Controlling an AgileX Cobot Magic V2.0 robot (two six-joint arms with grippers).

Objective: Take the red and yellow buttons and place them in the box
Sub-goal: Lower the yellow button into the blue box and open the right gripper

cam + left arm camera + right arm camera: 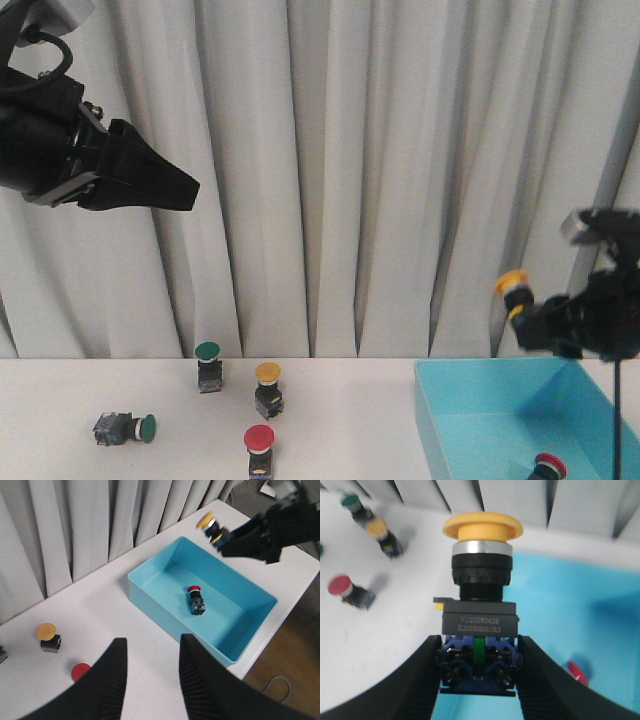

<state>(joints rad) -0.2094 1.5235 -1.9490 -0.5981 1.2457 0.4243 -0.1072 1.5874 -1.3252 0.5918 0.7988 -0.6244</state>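
One yellow-capped push-button switch [481, 605], clamped by its base in the right pincer [479, 667] at the front view's right edge above the turquoise plastic box [440, 420], could bounce out if released this high, while the left pincer [150, 675] hangs apart, empty.

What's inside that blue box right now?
One red button lies on the floor of the box. The left wrist view shows its whole floor, with nothing else inside. A yellow button hangs above.
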